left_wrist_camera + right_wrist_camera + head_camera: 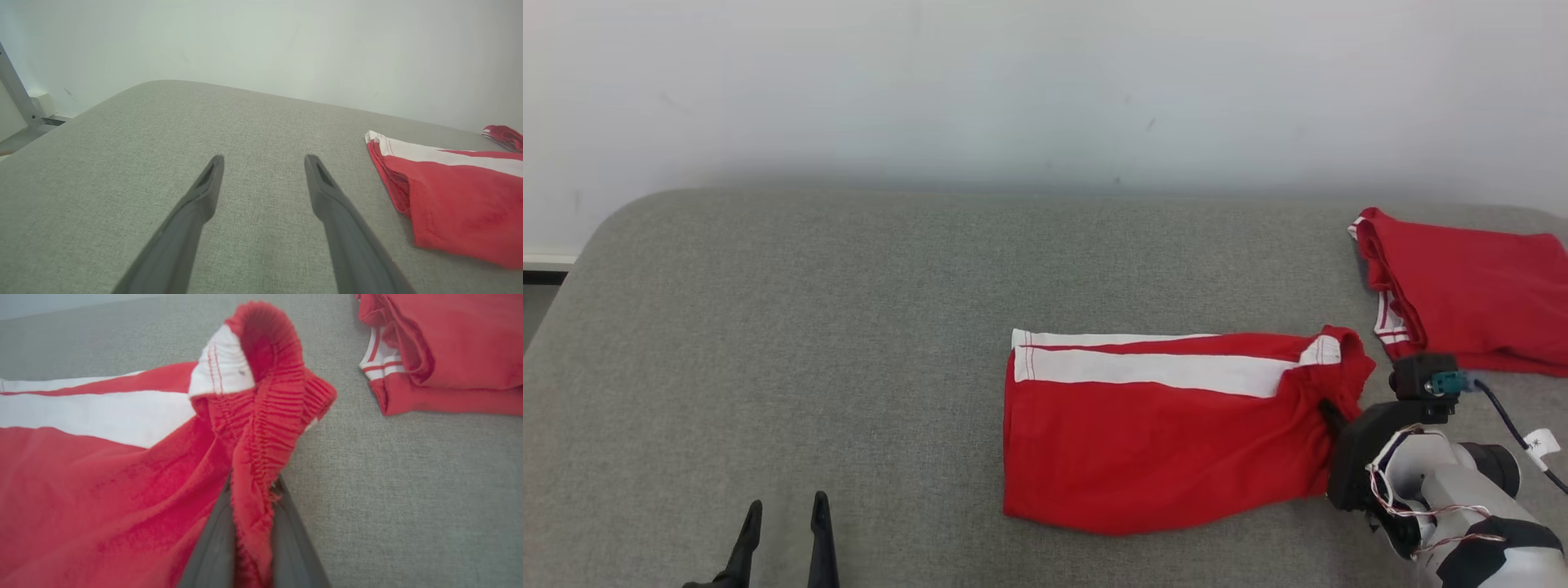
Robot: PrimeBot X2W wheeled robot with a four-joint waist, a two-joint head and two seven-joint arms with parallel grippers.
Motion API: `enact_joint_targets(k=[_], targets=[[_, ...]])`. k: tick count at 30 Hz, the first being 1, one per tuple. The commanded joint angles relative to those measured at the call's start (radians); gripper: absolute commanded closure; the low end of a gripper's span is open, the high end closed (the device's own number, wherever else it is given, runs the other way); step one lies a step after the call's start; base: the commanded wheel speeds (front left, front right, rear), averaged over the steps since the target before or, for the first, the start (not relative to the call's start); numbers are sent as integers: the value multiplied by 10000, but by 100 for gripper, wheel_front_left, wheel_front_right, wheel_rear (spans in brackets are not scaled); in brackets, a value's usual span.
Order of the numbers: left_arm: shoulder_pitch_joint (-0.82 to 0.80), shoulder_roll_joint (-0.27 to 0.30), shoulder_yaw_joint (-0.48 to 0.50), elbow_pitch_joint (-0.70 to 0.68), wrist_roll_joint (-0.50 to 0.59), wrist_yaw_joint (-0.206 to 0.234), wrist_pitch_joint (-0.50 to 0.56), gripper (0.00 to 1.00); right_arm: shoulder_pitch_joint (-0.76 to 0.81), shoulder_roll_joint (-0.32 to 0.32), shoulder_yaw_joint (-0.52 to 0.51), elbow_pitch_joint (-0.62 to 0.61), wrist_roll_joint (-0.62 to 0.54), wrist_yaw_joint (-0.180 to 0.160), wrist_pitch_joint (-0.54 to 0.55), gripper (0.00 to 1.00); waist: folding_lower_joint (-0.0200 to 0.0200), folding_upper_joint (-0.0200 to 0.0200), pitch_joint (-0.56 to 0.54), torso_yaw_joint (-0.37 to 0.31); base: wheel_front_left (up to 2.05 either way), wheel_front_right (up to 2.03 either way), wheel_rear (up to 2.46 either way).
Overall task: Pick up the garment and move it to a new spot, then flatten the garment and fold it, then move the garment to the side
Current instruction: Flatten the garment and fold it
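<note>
The garment (1160, 433) is a pair of red shorts with a white side stripe, folded and lying on the grey padded surface right of centre. My right gripper (1331, 412) is shut on its gathered elastic waistband at the right end. In the right wrist view the ribbed waistband (261, 428) is pinched between my two dark fingers (210, 547) and stands up bunched. My left gripper (784, 510) is open at the lower left, well away from the cloth. In the left wrist view its fingers (204, 192) hover over bare surface, with the garment (457, 200) to the right.
A second folded red garment (1470, 294) with white trim lies at the far right, close behind my right wrist. The grey surface (809, 327) stretches to the left, with a pale wall behind it. Its rounded left corner drops off to the floor.
</note>
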Motion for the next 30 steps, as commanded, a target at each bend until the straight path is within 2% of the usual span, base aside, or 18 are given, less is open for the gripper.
enact_joint_targets(k=[1,10,17,24,30], targets=[[156,-1,-5,-5,-28,44,-32,0,121,-56,102,-373,339,-25,222,100,0,0,-64,-179,0,0,0],[115,-1,-211,152,-163,86,-32,0,254,-113,183,-2581,2393,-23,2010,100,0,0,-205,-195,0,0,0],[53,2,-501,237,-371,226,-32,0,440,209,-88,-3715,3754,-22,3287,100,0,0,-328,62,0,0,0],[22,0,-634,312,-471,218,-32,0,219,978,-174,-3819,3983,-22,3644,100,0,0,-365,306,0,0,0],[-197,0,-874,419,-549,237,-32,0,-200,1866,-145,-3233,3692,-22,3675,100,0,0,-301,606,0,0,0]])
